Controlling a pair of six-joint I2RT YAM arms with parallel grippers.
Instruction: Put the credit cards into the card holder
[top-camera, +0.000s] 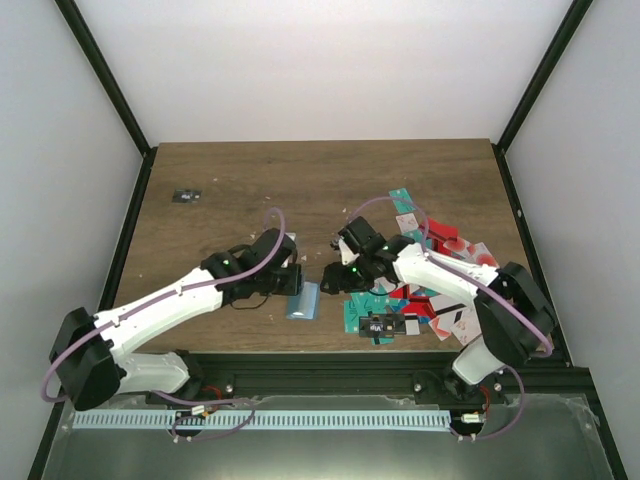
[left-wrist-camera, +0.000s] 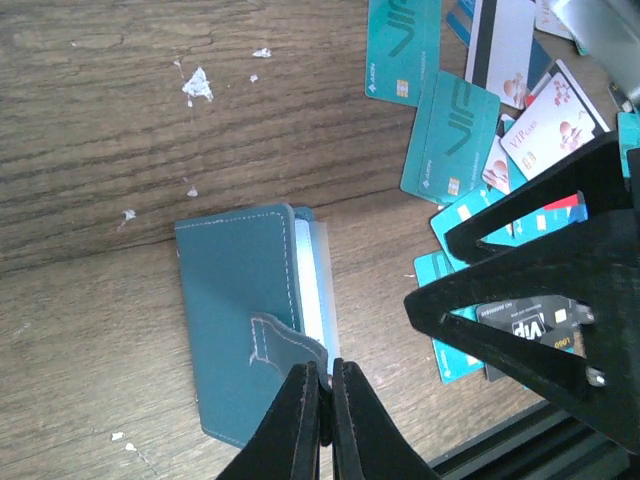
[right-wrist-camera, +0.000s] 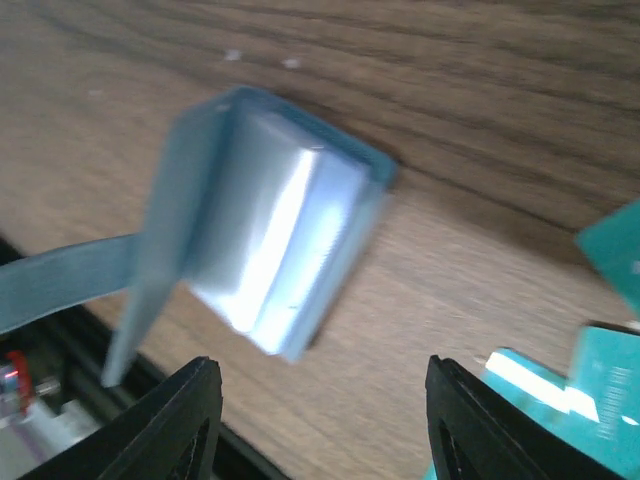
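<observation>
The blue-grey card holder (top-camera: 303, 301) (left-wrist-camera: 230, 300) lies near the table's front edge, its cover steeply raised off the pale ribbed pockets (right-wrist-camera: 290, 240). My left gripper (top-camera: 291, 281) (left-wrist-camera: 325, 385) is shut on the holder's strap tab (left-wrist-camera: 285, 345). My right gripper (top-camera: 336, 266) (right-wrist-camera: 325, 400) hangs open and empty just right of the holder, above bare wood. In the left wrist view its black fingers (left-wrist-camera: 520, 290) stretch across the cards. The credit cards (top-camera: 425, 300) (left-wrist-camera: 450, 135) (right-wrist-camera: 610, 370), mostly teal with some red, white and black, lie in a loose heap on the right.
A tiny black object with white marks (top-camera: 186, 196) sits at the far left. White crumbs (left-wrist-camera: 197, 85) dot the wood beyond the holder. A black frame rail (top-camera: 320, 362) runs along the near edge, and black posts and white walls close in the table.
</observation>
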